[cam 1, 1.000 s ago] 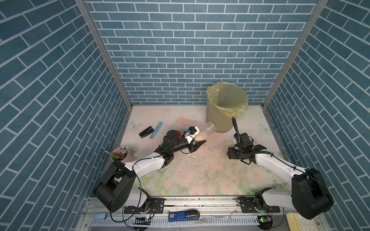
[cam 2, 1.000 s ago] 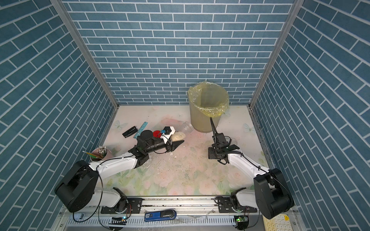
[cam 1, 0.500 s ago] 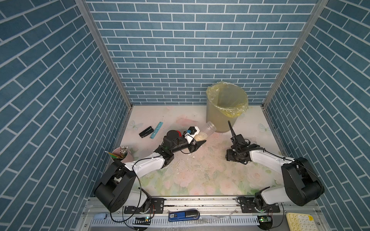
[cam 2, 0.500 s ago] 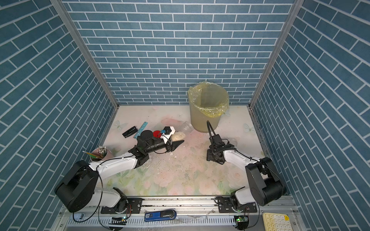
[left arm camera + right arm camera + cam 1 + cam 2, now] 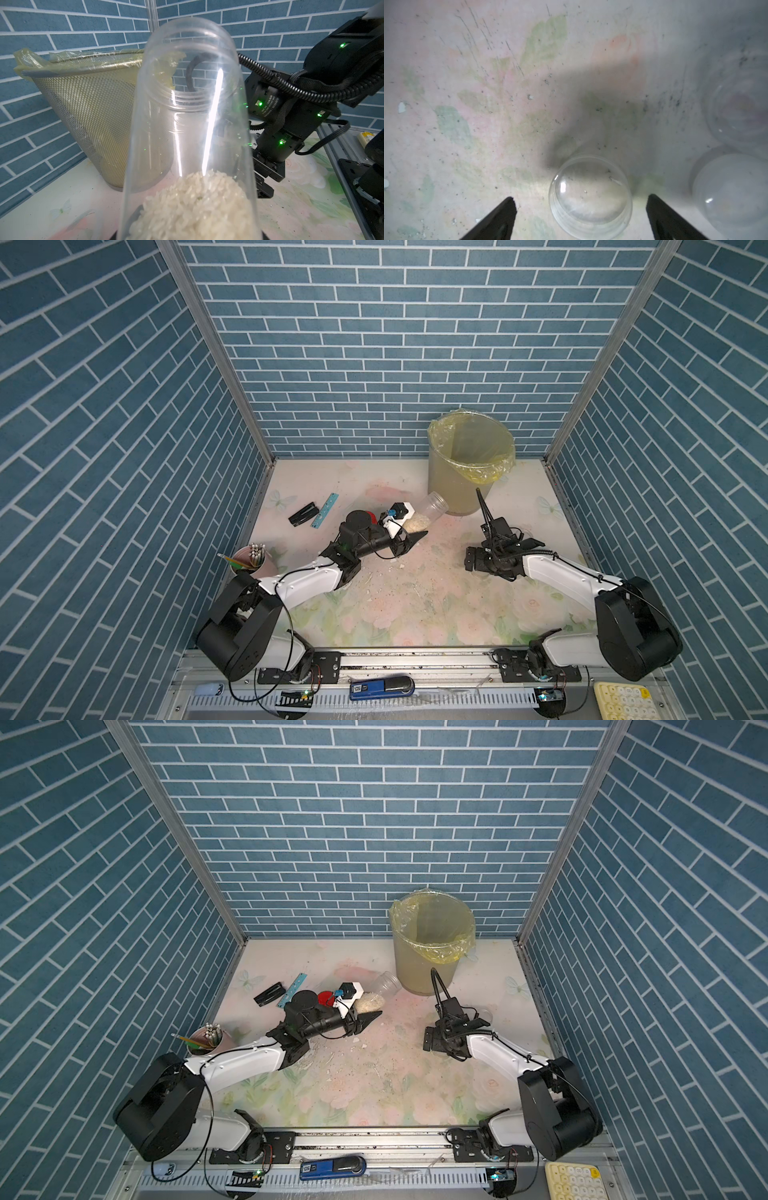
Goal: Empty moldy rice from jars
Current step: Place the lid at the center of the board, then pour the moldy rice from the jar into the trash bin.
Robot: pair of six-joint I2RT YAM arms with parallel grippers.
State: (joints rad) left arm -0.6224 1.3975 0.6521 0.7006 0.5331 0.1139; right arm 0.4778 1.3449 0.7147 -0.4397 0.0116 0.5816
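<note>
My left gripper [image 5: 409, 526] is shut on a clear open jar [image 5: 430, 508] that it holds tilted, mouth toward the bin. The moldy rice [image 5: 415, 524] lies in the jar's lower half, a pale clump [image 5: 195, 207] in the left wrist view. A red cap [image 5: 375, 516] lies behind the left wrist. My right gripper [image 5: 478, 562] points down at the table and is open. A clear domed lid [image 5: 590, 195] rests on the table between its fingertips [image 5: 509, 204], touching neither. A whitish round lid [image 5: 729, 193] and another clear round piece [image 5: 741, 108] lie beside it.
A mesh bin with a yellow bag [image 5: 469, 464] stands at the back, just beyond the jar mouth. At the left are a pink pencil cup [image 5: 251, 562], a black clip-like object [image 5: 303, 514] and a blue ruler [image 5: 325, 510]. White crumbs [image 5: 399, 568] dot the middle.
My right gripper has opened and let go of the clear lid, which now lies on the table; the right wrist shifted slightly left. The left arm and jar have not moved.
</note>
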